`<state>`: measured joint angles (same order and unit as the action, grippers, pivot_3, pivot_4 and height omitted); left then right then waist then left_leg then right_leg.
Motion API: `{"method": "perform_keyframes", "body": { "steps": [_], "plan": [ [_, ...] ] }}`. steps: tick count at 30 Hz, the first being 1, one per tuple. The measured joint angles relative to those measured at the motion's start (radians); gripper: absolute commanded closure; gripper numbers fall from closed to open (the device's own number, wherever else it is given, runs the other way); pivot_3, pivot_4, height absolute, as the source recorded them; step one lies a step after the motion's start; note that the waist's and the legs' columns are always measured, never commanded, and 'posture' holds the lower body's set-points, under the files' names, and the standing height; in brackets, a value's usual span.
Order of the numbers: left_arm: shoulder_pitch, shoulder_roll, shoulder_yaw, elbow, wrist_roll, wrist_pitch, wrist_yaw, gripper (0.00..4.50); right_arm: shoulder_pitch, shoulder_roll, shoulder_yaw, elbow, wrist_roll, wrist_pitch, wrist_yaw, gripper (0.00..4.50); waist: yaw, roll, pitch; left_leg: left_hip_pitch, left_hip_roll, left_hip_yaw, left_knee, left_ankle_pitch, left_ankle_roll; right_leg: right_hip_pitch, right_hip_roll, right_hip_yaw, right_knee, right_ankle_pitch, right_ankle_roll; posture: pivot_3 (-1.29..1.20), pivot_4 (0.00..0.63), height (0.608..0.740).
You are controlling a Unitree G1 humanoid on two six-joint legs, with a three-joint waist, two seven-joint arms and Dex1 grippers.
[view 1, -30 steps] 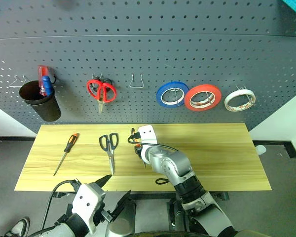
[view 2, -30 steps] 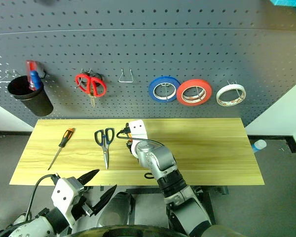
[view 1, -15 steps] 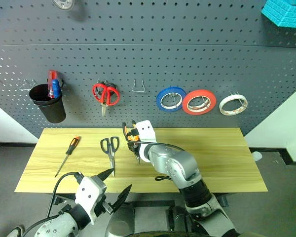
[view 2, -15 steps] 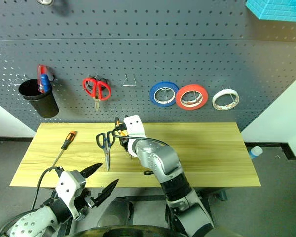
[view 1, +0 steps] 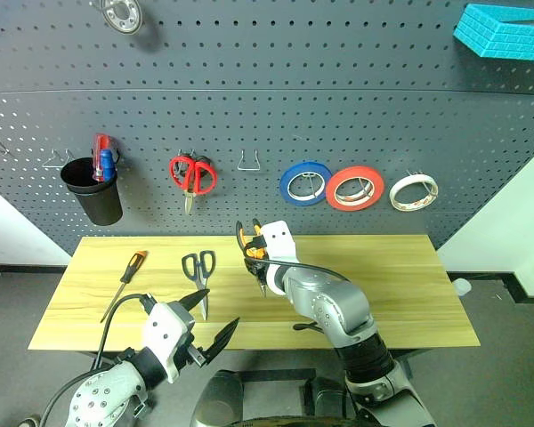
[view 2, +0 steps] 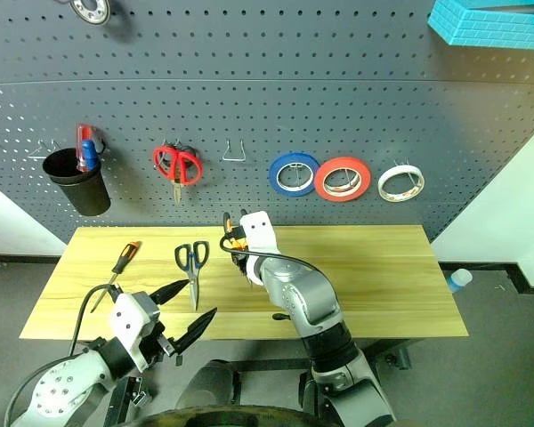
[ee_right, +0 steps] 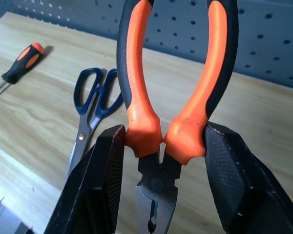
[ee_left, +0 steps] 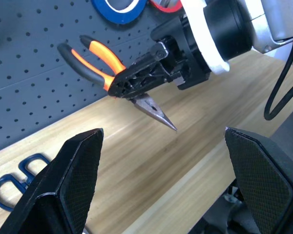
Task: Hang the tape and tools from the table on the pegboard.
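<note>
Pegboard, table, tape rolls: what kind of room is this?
Probably a workshop or tool bench: a grey pegboard hung with red scissors and tape rolls, over a wooden table with a screwdriver.

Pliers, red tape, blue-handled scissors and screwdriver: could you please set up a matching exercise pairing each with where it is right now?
Things:
1. pliers
2. red tape
3. blue-handled scissors
4. screwdriver

Places:
A. lying on the table, nearest its left end
B. hanging on the pegboard between a blue roll and a white roll
C. clamped in the right pincer, lifted off the table
D. lying on the table between the screwdriver and the right pincer

Pairs: 1-C, 2-B, 3-D, 4-A
</note>
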<state>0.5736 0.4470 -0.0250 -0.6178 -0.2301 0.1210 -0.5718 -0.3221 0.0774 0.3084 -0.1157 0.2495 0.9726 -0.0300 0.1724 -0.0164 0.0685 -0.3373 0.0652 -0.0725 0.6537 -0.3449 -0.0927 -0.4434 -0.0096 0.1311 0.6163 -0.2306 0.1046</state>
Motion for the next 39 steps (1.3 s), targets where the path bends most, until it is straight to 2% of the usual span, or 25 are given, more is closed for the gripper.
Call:
{"method": "perform_keyframes", "body": {
  "steps": [18,26,36,39],
  "plan": [
    [-0.1,-0.028,-0.001,0.107,0.001,-0.071,-0.02,0.36,0.042,-0.08,-0.013,-0.106,-0.039,-0.078,0.132,2.45,0.001,0.003,-0.015,0.0,0.0,-0.001,0.0,0.0,0.0,0.003,0.0,0.0,0.001,0.0,0.0,0.39,0.0,0.72],
    [-0.196,-0.042,-0.001,0.188,0.001,-0.114,-0.031,0.36,0.065,-0.128,-0.032,-0.127,-0.049,-0.193,0.196,2.45,0.002,0.002,-0.017,0.001,0.0,-0.001,0.0,0.0,0.0,0.005,0.0,0.0,0.002,0.0,0.0,0.39,0.0,0.72],
    [-0.332,-0.076,-0.015,0.328,0.005,-0.177,-0.039,0.36,0.064,-0.137,-0.048,-0.109,-0.071,-0.328,0.241,2.45,0.003,0.003,-0.02,0.005,-0.001,-0.001,0.0,0.0,0.0,0.01,0.0,0.0,0.002,0.0,0.0,0.39,0.0,0.72],
    [-0.384,-0.089,-0.027,0.373,0.006,-0.199,-0.043,0.36,0.051,-0.137,-0.052,-0.085,-0.081,-0.357,0.252,2.45,0.004,0.003,-0.02,0.015,-0.001,-0.001,0.0,0.0,0.0,0.013,0.0,0.0,0.002,0.0,0.0,0.39,0.0,0.72]
  ]
}}
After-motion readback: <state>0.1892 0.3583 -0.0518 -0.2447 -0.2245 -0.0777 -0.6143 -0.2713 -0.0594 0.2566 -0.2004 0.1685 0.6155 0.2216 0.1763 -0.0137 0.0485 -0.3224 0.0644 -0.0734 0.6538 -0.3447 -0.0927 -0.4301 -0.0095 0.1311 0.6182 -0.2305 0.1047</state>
